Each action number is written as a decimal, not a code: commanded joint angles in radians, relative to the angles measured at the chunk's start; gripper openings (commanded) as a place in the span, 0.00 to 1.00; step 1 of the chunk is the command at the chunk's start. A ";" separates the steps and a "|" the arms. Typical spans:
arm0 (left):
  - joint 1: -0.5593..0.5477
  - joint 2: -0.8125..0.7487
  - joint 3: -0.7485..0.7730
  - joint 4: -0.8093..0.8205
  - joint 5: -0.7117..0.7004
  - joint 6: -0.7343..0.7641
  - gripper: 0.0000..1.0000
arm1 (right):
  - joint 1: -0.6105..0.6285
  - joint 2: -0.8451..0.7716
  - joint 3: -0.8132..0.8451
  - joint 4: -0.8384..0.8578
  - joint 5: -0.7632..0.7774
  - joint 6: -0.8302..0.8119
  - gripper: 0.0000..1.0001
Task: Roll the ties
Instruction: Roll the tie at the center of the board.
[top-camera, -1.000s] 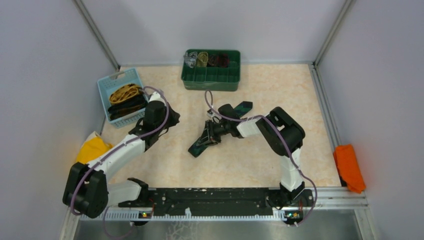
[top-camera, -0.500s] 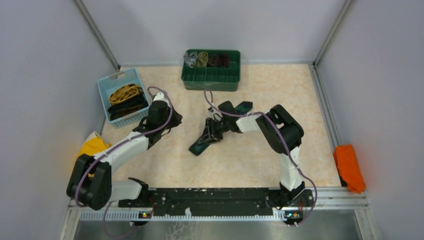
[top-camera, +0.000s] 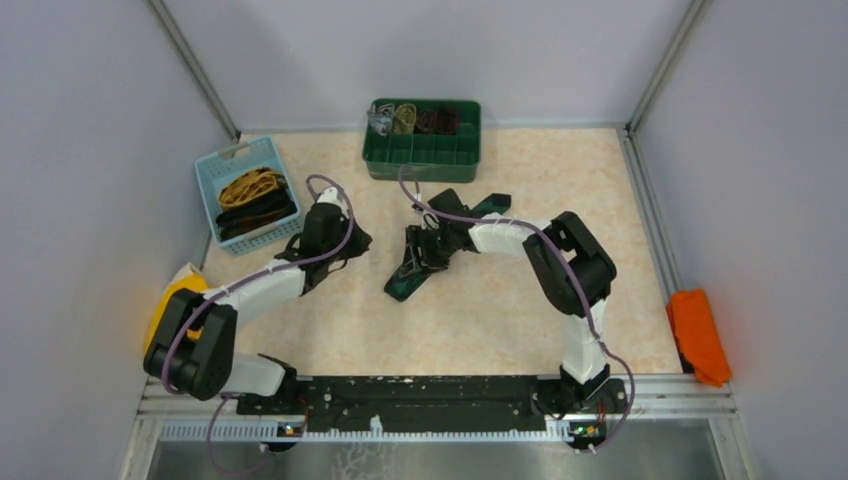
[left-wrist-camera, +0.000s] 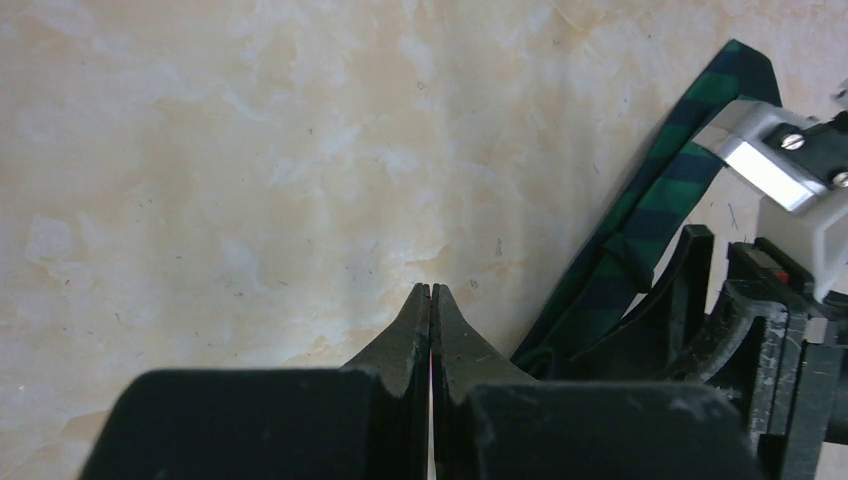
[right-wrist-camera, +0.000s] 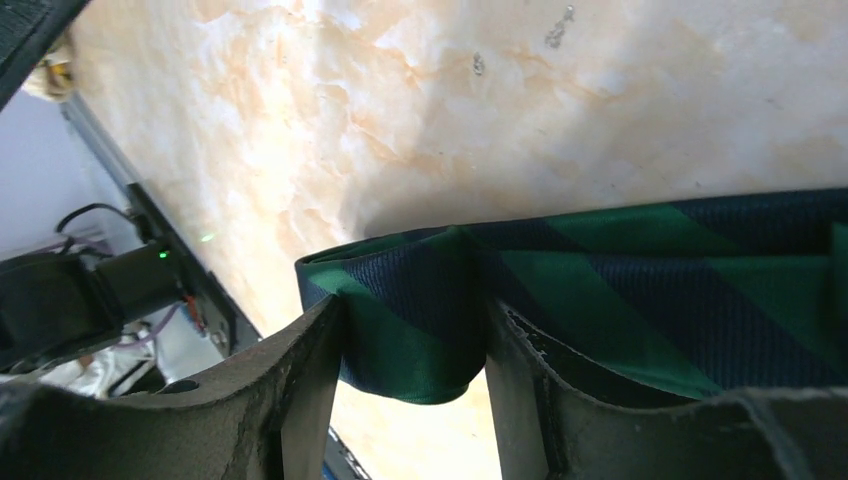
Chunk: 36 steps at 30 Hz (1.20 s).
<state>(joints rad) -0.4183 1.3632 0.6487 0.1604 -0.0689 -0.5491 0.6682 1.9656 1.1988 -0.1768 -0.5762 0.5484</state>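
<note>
A dark green striped tie (top-camera: 404, 284) lies slantwise mid-table, its far end (top-camera: 488, 209) near the green bin. My right gripper (top-camera: 417, 260) is near its front end. In the right wrist view a folded loop of the tie (right-wrist-camera: 620, 270) sits between the spread fingers of the right gripper (right-wrist-camera: 413, 330) and brushes both, sagging loosely. My left gripper (top-camera: 350, 243) hovers just left of the tie, shut on nothing; its closed tips (left-wrist-camera: 431, 290) point at bare table with the tie (left-wrist-camera: 650, 215) to their right. More ties, mustard (top-camera: 250, 185) and black (top-camera: 255, 213), lie in the blue basket.
The blue basket (top-camera: 213, 172) stands at back left. A green bin (top-camera: 420, 160) at back centre holds rolled ties (top-camera: 415, 118). A yellow cloth (top-camera: 180, 295) lies at the left edge, an orange cloth (top-camera: 697, 335) at the right edge.
The right gripper's jaws have widened around the tie's fold and shifted slightly to the back right. The left arm has swung right, closer to the tie, still shut.
</note>
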 joint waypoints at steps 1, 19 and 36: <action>-0.001 0.045 -0.012 0.060 0.061 0.010 0.00 | 0.016 -0.057 0.045 -0.108 0.132 -0.071 0.53; -0.021 0.239 0.043 0.135 0.207 0.021 0.00 | 0.039 -0.252 -0.030 -0.148 0.465 -0.102 0.55; -0.078 0.354 0.063 0.186 0.313 0.035 0.00 | 0.170 -0.210 -0.153 -0.123 0.580 -0.142 0.00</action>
<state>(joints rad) -0.4706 1.6882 0.6884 0.3233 0.2058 -0.5339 0.8410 1.7184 1.0298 -0.3611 -0.0090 0.4118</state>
